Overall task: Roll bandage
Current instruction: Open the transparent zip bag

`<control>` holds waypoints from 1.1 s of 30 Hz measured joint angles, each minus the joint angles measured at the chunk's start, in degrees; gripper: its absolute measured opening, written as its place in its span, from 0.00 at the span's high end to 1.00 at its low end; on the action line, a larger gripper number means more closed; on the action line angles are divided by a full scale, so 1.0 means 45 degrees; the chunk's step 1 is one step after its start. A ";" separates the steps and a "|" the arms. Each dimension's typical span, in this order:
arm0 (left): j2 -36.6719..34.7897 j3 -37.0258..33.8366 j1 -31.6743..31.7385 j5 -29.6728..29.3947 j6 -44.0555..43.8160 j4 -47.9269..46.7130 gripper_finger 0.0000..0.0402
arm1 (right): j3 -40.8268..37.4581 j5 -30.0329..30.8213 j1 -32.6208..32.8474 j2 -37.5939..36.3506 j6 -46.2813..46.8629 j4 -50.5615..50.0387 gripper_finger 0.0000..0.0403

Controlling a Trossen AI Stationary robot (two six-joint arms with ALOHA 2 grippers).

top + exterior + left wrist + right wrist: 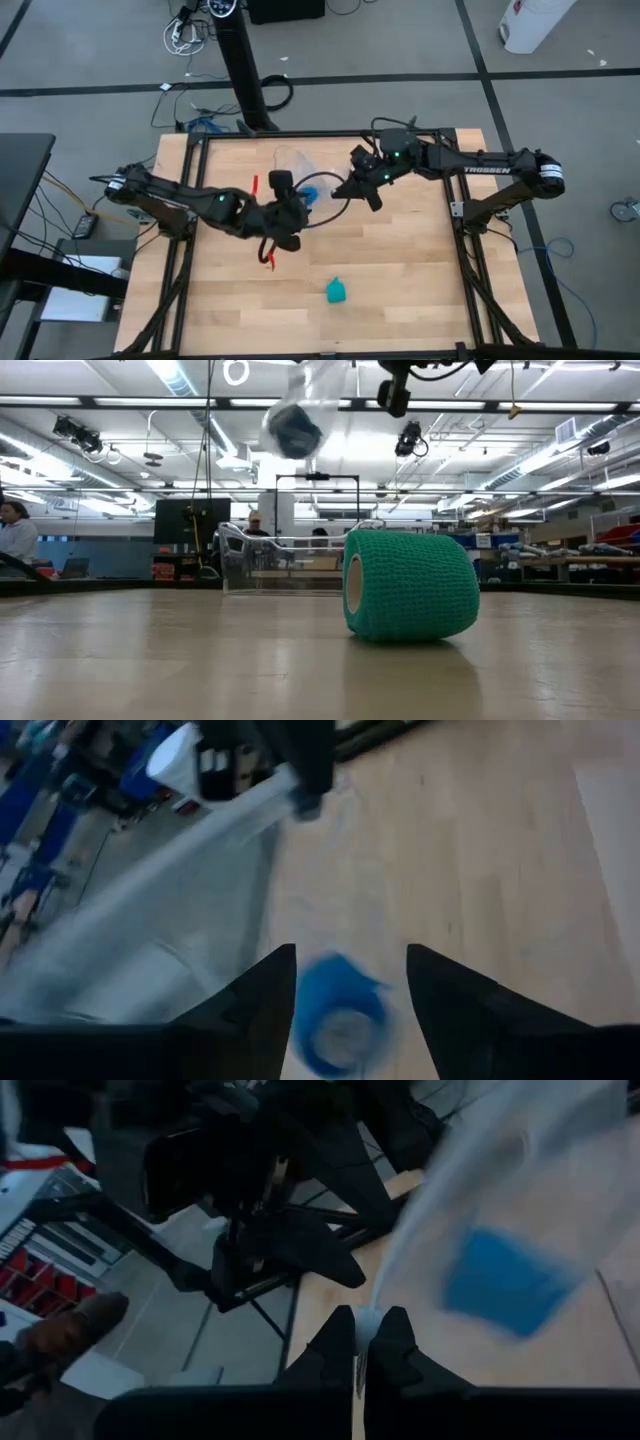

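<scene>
The left gripper (350, 995) is held partly open above a blue roll (338, 1015); the right gripper (365, 1342) is pinched on a clear plastic bag (520, 1190), raised mid-table.

We see both arms reaching in toward the middle of the far half of the table. The left gripper (350, 990) has its fingers (265, 1000) spread partly apart. The right gripper (365, 1342) has its fingers pressed together, pinching something thin and clear, its wrist angled toward the left arm.
</scene>
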 joint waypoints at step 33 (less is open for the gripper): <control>0.2239 -0.0010 -0.2208 -0.5938 -0.6783 0.1482 0.51 | -0.0010 1.1104 0.5462 0.1318 0.2609 0.2333 1.00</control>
